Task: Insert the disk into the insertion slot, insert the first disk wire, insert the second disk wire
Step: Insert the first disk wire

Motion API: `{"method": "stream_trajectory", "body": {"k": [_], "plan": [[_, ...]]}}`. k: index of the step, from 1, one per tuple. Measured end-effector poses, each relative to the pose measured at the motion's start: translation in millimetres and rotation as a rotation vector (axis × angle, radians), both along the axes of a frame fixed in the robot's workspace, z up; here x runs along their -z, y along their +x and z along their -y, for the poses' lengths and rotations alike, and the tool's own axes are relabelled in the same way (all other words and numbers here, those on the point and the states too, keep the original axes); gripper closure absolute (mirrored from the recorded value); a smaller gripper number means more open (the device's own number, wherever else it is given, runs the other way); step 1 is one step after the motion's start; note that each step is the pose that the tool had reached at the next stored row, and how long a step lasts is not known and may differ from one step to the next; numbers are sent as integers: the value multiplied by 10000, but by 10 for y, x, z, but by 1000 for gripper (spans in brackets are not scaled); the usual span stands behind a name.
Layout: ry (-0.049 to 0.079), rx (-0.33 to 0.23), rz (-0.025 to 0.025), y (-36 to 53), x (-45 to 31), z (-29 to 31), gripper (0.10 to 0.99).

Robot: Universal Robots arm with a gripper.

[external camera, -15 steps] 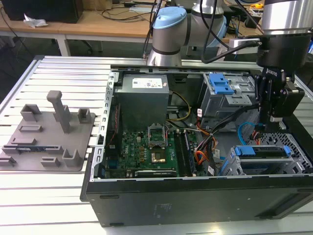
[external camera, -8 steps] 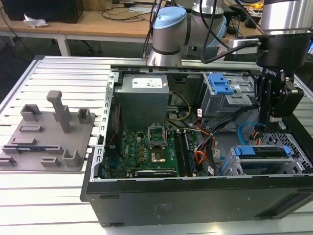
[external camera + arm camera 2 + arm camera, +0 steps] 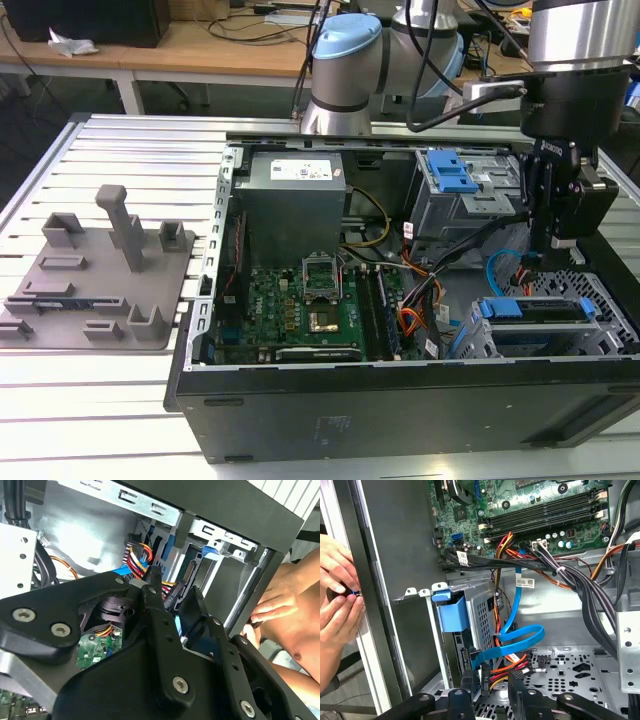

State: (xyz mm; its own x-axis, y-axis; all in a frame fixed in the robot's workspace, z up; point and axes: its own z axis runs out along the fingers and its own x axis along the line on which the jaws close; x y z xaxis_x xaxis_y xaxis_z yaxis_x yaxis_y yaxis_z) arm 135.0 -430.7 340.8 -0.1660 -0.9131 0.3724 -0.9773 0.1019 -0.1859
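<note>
Item: gripper [image 3: 557, 238], hanging over the drive corner of the case [image 3: 400, 385] at the exterior view's right. I read its fingers as parted, standing either side of the black connector of the first disk wire [image 3: 485, 674], presumably to line up a grasp. The disk [image 3: 530, 308] sits inside the insertion slot [image 3: 485, 610], so that step looks done. The second disk wire [image 3: 522, 635] loops just beside the cage. A person's hands [image 3: 337, 600] hold a small dark object beyond the case's outer edge

light-blue cable [image 3: 516, 600], grey perforated cage [image 3: 485, 612]
</note>
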Motion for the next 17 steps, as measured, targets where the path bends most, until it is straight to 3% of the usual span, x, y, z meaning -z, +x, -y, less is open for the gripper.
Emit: {"method": "stream_trajectory", "body": {"k": [1,3,5,14,15,16,17], "plan": [[0,0,-5,0,0,0,678],[1,1,-113,0,1,-2,678],[2,2,-151,1,3,-1,678],[-6,-5,-153,5,6,-65,690],[-5,-6,-153,5,8,-66,757],[-7,-7,-155,5,9,-66,757],[-7,-9,-159,5,11,-66,831]]}}
